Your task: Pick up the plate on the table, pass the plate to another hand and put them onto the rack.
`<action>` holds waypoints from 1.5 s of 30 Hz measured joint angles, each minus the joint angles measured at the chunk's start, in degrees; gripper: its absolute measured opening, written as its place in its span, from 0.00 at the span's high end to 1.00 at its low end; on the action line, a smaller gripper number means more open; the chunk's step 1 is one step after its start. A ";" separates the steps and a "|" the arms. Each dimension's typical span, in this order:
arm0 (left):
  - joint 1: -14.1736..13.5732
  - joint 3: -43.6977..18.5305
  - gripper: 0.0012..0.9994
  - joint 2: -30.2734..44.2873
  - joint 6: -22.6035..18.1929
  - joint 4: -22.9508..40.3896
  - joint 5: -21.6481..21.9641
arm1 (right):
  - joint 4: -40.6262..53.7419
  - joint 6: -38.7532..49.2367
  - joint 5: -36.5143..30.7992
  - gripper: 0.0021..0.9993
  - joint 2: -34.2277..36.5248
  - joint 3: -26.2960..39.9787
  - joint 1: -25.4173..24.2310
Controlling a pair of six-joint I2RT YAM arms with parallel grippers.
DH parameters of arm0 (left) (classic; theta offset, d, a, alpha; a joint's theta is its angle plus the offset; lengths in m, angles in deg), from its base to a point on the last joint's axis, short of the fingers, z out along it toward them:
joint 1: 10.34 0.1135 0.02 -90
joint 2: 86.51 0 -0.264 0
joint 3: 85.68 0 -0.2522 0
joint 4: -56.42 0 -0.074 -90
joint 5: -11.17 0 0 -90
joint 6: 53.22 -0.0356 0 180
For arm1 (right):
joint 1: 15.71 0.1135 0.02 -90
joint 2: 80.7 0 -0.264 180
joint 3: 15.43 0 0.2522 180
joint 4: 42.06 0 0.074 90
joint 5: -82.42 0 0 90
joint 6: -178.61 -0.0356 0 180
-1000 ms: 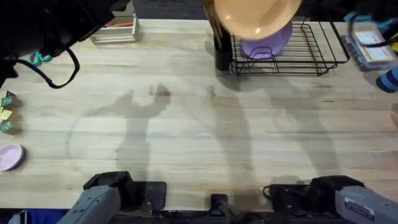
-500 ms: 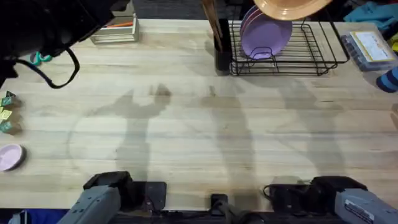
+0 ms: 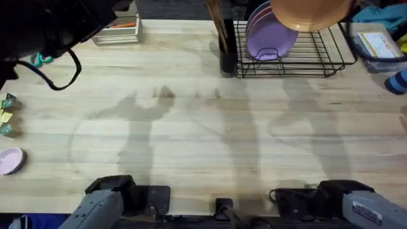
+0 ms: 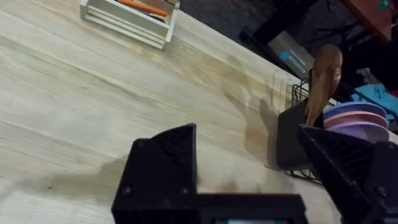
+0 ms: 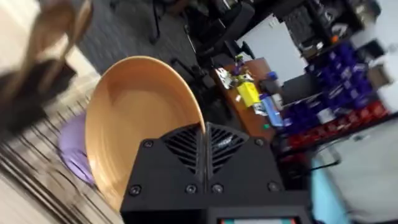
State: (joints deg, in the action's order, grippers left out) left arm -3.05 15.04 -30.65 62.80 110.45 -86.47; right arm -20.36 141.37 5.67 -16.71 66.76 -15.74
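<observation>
A lab or workshop: beyond the wooden counter with its black wire rack stand office chairs on grey carpet, a desk cluttered with small items, and blue storage bins.

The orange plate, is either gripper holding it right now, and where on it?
The right gripper is shut on the plate, pinching its rim.

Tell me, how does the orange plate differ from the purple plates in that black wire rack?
The orange plate is tan-orange; the purple plates are lavender. The orange plate is held up over the rack by the right pincer, shut on its rim, while the purple plates already stand on edge in the rack's slots. The orange one also shows larger in the overhead view, being nearer the camera. All are round, shallow and plain.
</observation>
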 joint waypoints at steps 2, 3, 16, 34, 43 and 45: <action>0.00 0.00 0.01 0.02 0.00 0.01 0.00 | -0.01 10.27 -0.10 0.97 3.01 0.00 0.00; 0.00 0.00 0.01 0.02 0.00 0.02 0.00 | -0.45 16.32 -0.20 0.97 4.91 0.00 0.00; 0.00 0.00 0.01 0.02 0.00 0.07 0.00 | -4.46 33.32 -0.37 0.97 13.00 0.00 3.87; 0.00 0.00 0.01 1.20 2.37 0.72 0.00 | -4.76 42.85 -1.68 0.97 21.51 0.00 5.55; 0.00 0.00 0.01 1.20 2.54 0.70 0.00 | -6.25 43.72 -1.70 0.97 25.14 0.00 5.55; 0.00 0.00 0.01 1.19 2.67 0.70 0.00 | -6.29 43.75 -1.70 0.97 25.68 0.00 5.55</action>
State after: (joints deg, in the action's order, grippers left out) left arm -3.05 15.04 -29.46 65.47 111.15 -86.47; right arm -26.65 185.12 3.97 8.96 66.76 -10.19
